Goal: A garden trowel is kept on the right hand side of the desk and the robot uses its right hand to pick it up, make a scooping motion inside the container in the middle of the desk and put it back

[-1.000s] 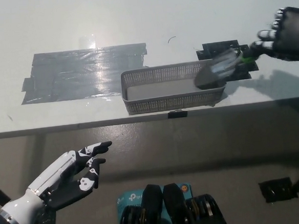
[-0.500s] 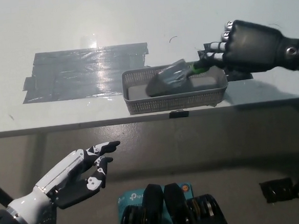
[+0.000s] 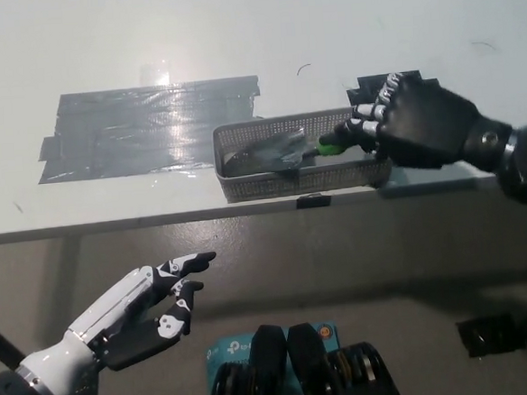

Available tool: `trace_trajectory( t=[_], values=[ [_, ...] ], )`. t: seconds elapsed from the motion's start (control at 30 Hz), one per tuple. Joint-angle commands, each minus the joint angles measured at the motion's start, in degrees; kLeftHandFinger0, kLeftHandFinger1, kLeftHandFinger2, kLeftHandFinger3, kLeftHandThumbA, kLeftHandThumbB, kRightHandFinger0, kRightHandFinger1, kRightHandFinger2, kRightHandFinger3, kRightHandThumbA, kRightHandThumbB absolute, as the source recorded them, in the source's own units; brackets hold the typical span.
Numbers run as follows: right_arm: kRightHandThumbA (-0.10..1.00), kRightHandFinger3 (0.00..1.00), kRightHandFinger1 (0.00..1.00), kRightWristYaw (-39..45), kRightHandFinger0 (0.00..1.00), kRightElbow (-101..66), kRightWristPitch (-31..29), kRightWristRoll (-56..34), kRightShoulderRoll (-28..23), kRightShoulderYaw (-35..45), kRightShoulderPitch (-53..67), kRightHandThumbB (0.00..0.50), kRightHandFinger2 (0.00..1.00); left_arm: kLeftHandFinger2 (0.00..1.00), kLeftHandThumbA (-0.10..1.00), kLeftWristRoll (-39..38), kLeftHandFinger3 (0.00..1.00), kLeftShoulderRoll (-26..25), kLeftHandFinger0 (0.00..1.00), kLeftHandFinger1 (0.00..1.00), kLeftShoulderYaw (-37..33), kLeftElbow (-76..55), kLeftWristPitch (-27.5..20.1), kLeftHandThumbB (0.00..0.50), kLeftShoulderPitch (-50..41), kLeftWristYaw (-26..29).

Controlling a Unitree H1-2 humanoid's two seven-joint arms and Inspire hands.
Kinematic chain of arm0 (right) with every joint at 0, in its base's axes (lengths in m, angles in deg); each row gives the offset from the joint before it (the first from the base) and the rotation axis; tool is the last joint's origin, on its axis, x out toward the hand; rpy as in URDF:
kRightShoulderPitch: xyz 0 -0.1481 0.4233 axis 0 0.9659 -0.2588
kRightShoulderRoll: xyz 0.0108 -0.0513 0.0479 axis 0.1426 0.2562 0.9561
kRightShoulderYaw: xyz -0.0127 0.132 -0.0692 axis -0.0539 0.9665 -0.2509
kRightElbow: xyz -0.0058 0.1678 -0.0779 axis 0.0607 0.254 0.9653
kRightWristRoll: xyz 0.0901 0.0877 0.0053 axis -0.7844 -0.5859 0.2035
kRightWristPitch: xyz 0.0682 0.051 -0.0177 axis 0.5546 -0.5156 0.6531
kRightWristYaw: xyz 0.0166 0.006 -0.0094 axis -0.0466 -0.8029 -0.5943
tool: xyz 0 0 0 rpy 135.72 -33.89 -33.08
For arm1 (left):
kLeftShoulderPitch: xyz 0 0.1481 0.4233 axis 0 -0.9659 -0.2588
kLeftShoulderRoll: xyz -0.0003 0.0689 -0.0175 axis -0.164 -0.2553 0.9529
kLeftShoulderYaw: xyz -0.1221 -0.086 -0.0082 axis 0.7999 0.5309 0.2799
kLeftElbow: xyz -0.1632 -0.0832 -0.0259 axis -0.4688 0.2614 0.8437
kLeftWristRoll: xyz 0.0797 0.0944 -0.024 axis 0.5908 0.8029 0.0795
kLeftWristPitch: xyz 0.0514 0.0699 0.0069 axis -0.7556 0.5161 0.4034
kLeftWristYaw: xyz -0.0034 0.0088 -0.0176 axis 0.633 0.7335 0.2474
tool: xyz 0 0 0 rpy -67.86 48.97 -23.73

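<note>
The black right hand (image 3: 417, 125) is closed around the green handle of the garden trowel (image 3: 274, 151), whose blade lies inside the mesh container (image 3: 299, 182) on the tabletop (image 3: 100, 64); the white left hand (image 3: 140, 310) rests below the edge, fingers spread, holding nothing

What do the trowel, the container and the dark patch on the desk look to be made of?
Trowel: the blade looks like grey metal with a dull sheen. The green handle stub showing by the right robot hand is probably plastic or rubber.
Container: most likely grey plastic, its walls a fine moulded mesh.
Dark patch: glossy tape strips, with overlapping edges and glare.
</note>
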Motion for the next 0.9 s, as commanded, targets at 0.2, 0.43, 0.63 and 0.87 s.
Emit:
trace_trajectory(
  t=[0.2, 0.43, 0.63, 0.87],
  values=[
    [-0.1, 0.62, 0.0, 4.65, 0.0, -4.53, 1.95, -4.23, -0.95, 16.9, -0.77, 0.079, 0.66, 1.0, 0.75, 0.12, 1.0, -0.3, 0.94, 1.0, 0.55, -0.8, -1.92, 0.005, -1.32, -0.25],
    [-0.1, 0.69, 0.05, 8.07, 0.0, -5.56, -0.66, -4.09, -4.74, 24.37, -7.71, 0.08, 0.65, 1.0, 0.75, 0.05, 1.0, -0.39, 0.96, 1.0, 0.91, -0.45, -2.28, 0.013, -2.28, -0.27],
    [-0.1, 0.65, 0.03, 11.5, 0.0, -5.96, -0.76, -4.7, -8.55, 24.2, -14.24, 0.121, 0.62, 1.0, 0.74, -0.18, 1.0, -0.32, 0.97, 1.0, 1.65, -0.16, -2.93, 0.037, -3.4, -0.11],
    [-0.1, 0.67, 0.07, 14.6, 0.0, -5.32, 1.21, -2.83, -8.99, 26.15, -10.76, 0.147, 0.57, 1.0, 0.76, -0.02, 1.0, -0.49, 0.98, 1.0, 2.11, -0.7, -2.56, 0.047, -4.45, -0.01]
  ],
)
